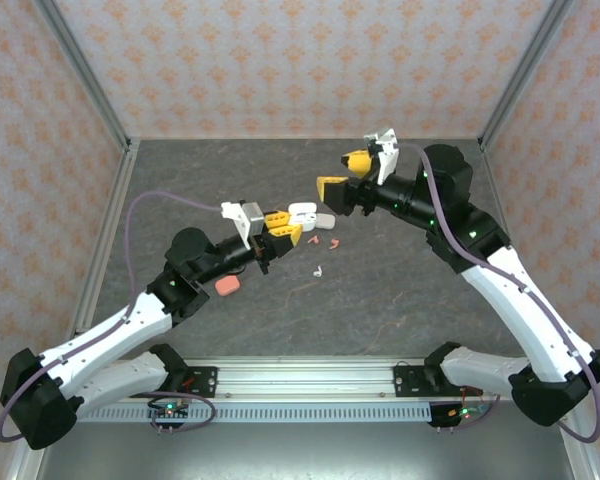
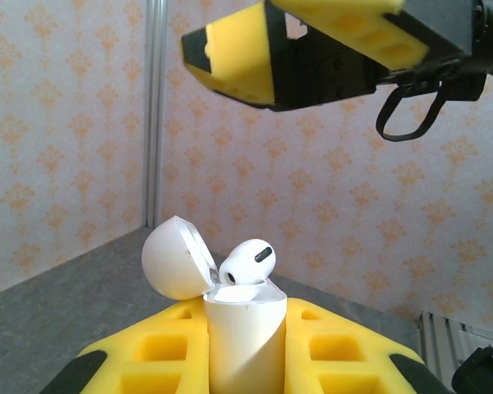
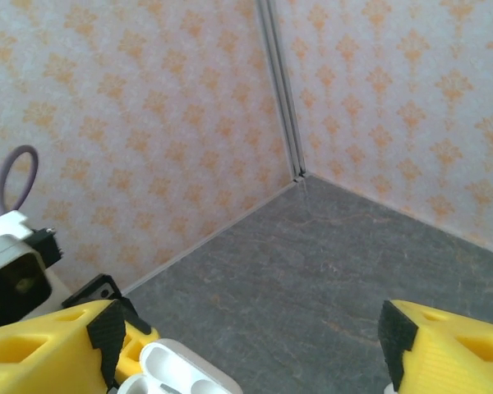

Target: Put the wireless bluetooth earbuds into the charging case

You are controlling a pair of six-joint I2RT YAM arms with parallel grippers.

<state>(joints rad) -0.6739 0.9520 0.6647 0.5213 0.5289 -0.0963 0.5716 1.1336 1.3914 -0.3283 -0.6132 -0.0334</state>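
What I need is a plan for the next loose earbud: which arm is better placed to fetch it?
Probably right: the right claw is open and empty just above the case, while the left claw is shut on that open case. A white earbud lies loose on the table nearby.

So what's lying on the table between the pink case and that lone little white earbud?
Nothing. In the top view, the stretch of grey table between the pink case and the white earbud is bare.
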